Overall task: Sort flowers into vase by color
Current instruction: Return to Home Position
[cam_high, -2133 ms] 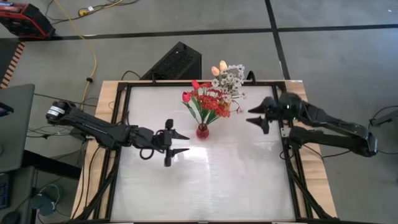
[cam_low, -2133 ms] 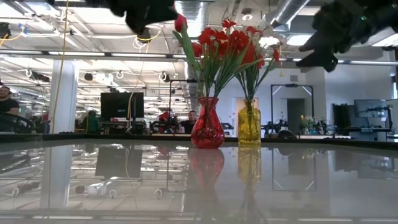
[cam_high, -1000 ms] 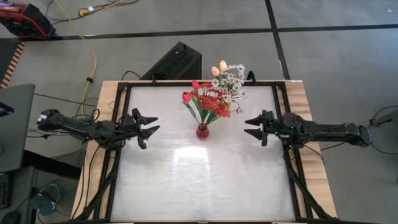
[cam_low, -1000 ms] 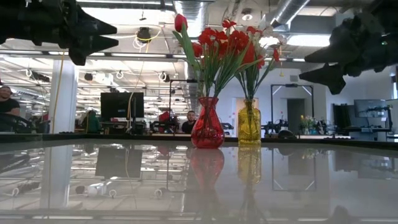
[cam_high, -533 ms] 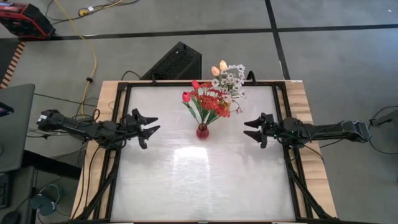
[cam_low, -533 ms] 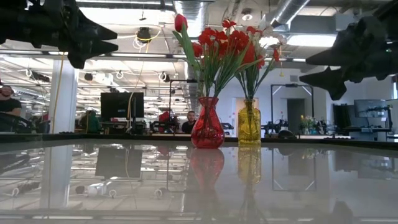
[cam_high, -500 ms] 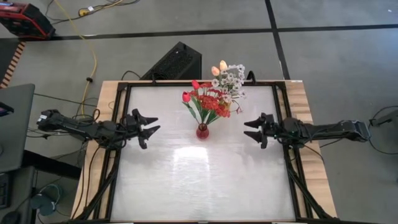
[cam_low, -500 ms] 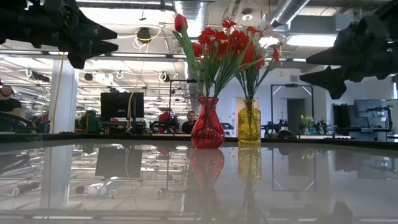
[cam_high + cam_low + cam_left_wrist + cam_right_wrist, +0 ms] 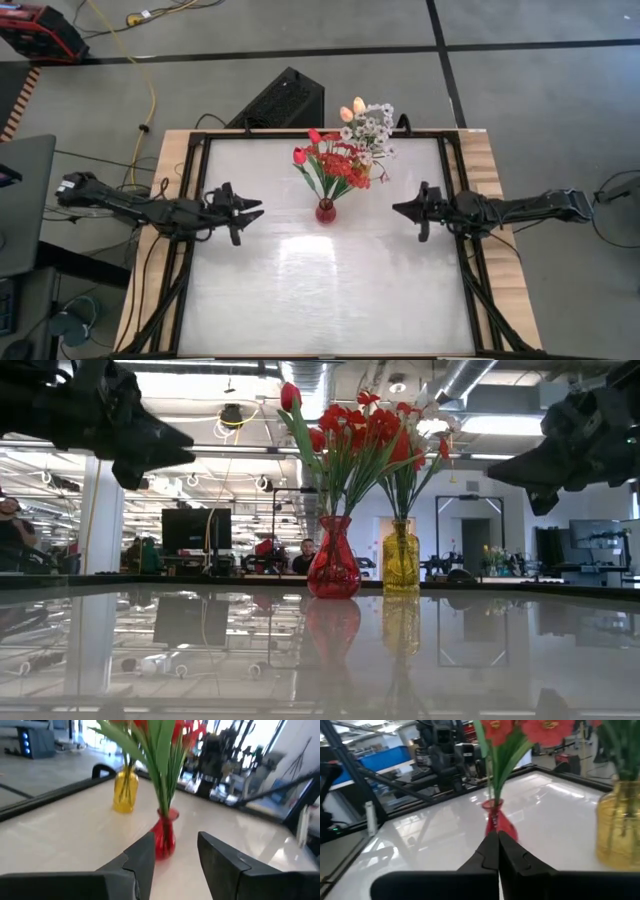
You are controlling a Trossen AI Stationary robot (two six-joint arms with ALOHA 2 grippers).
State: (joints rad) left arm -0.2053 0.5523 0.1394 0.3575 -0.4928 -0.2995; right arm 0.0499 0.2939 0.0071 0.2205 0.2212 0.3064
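Observation:
The red vase (image 9: 325, 211) stands on the table's middle toward the far edge and holds red tulips and small red blossoms (image 9: 338, 165) by their green stems. Behind it to the right, the yellow vase (image 9: 401, 560) holds peach tulips (image 9: 352, 108) and white blossoms (image 9: 372, 126). My left gripper (image 9: 258, 208) hovers left of the red vase, pointing at it, open and empty (image 9: 175, 837). My right gripper (image 9: 397, 209) hovers right of the red vase, pointing at it, shut on nothing (image 9: 498, 837).
The glossy white tabletop (image 9: 320, 290) lies bare in front of the vases. A black frame rail (image 9: 192, 200) runs along the table's sides. A black box (image 9: 280, 100) sits on the floor beyond the far edge. People sit in the room behind (image 9: 305, 555).
My right gripper has shut its fingers while hovering to the right of the red vase. My left gripper has narrowed its gap, rolled about its axis and drawn back from the red vase. The vases and flowers have not moved.

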